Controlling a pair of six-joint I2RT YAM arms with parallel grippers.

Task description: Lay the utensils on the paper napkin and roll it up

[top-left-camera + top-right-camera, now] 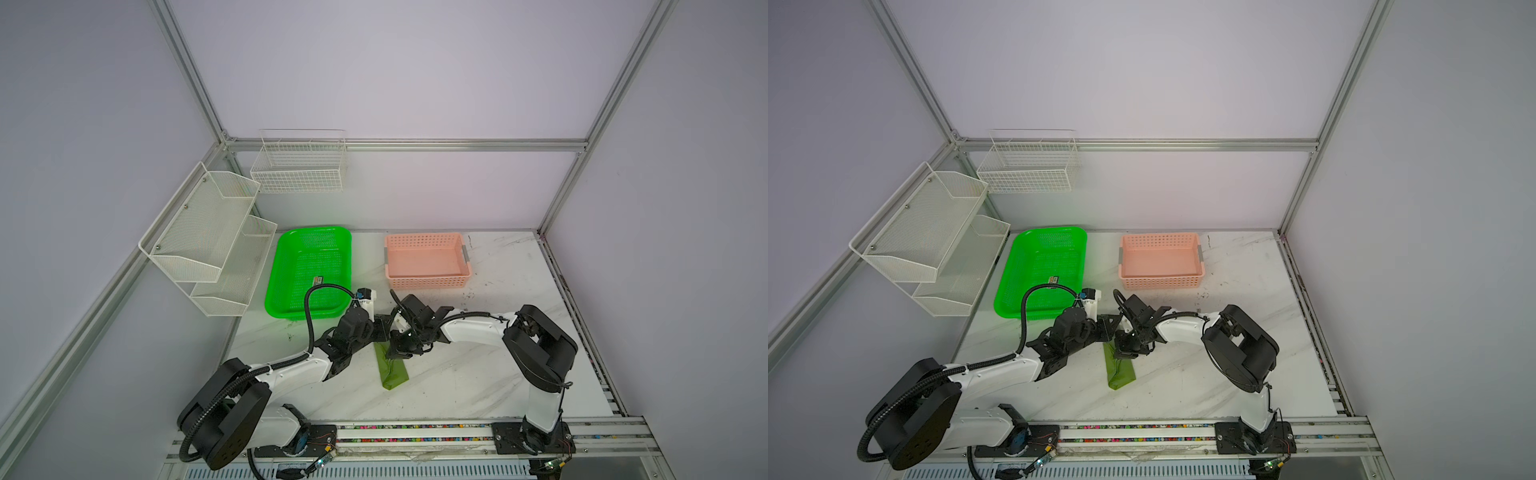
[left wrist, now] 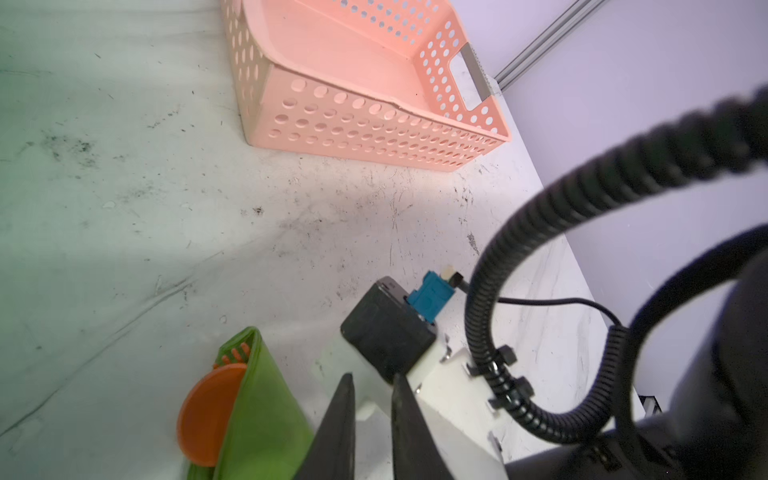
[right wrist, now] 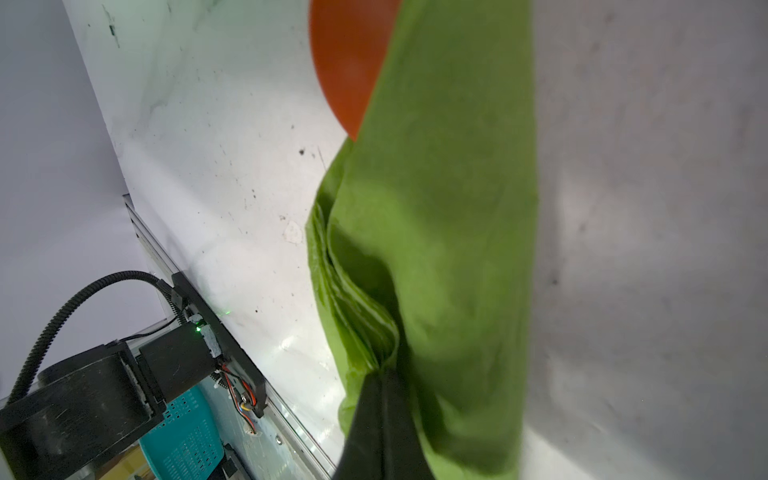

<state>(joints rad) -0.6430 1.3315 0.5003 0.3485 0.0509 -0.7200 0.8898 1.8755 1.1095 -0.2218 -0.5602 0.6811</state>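
While the rolled paper napkin (image 1: 390, 368) lies on the desk (image 1: 478, 374), twelve to six, utensils (image 2: 208, 415) showing at twelve, the right hand (image 3: 380, 376) pinches its edge; left hand (image 2: 372, 376), narrow and empty, near that twelve end.

In a top view you see the paper napkin (image 1: 1120, 368) lying on the counter (image 1: 1183, 386) as a narrow folded strip, angled toward the near edge. The right gripper (image 1: 1126, 354) sits low over the strip's far end, though from this height you cannot make out whether its fingers pinch the paper. The left gripper (image 1: 1109, 328) reaches in just beside it from the left. Behind both arms the green tray (image 1: 1014, 266), holding a small label (image 1: 1054, 279), and the pink basket (image 1: 1160, 283) stand side by side, apart.
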